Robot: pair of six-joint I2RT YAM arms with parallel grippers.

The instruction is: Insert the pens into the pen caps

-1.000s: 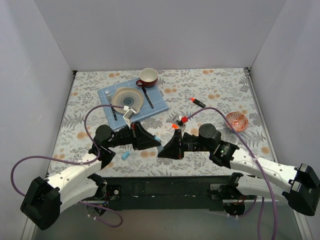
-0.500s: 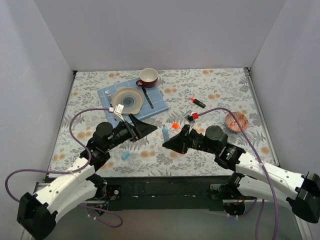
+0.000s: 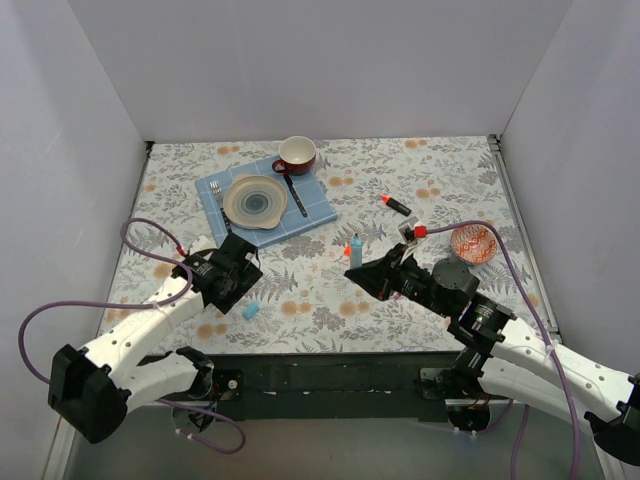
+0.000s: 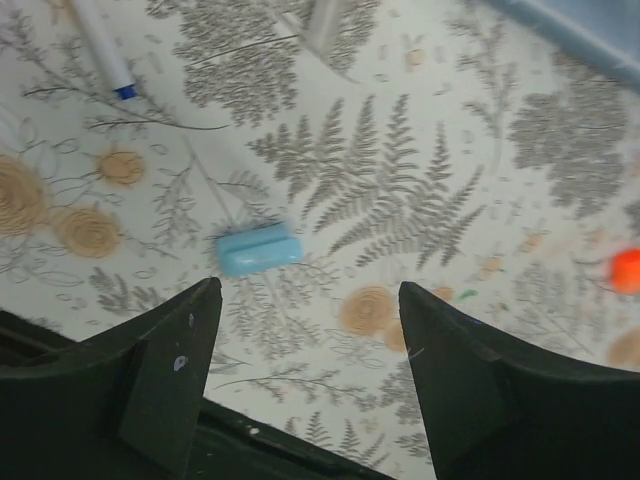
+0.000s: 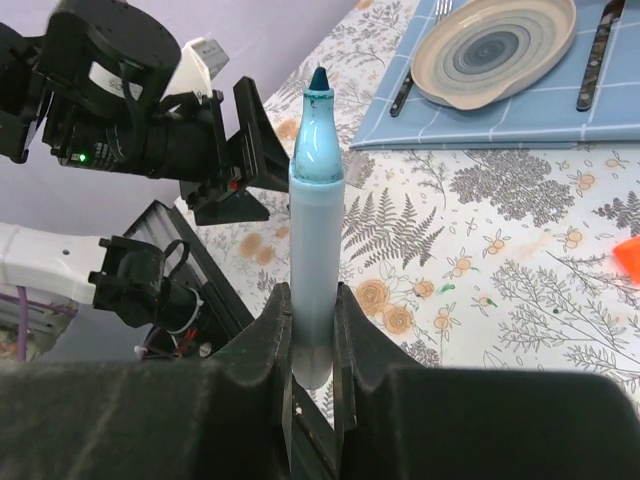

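My right gripper (image 5: 312, 300) is shut on the lower barrel of the chunky light-blue marker (image 5: 315, 190), which stands upright and uncapped, its dark tip up (image 3: 356, 250). The light-blue pen cap (image 4: 259, 249) lies on its side on the cloth just ahead of my open, empty left gripper (image 4: 310, 290), apart from both fingers; from above the cap (image 3: 251, 311) sits close to that gripper (image 3: 237, 290). An orange cap (image 4: 625, 271) lies further right. The white-and-blue pen (image 4: 105, 45) lies at the upper left of the left wrist view. The black orange-tipped highlighter (image 3: 395, 205) rests mid-table.
A blue mat (image 3: 305, 205) at the back holds a plate (image 3: 255, 200) with a fork and a knife beside it, and a red cup (image 3: 297, 155) stands behind. A small patterned bowl (image 3: 473, 243) sits behind the right arm. The table's near edge runs just below the left fingers.
The left gripper opened and let go of the marker, then swung back left and down over the light-blue cap. The right arm drew back to the right, keeping the marker.
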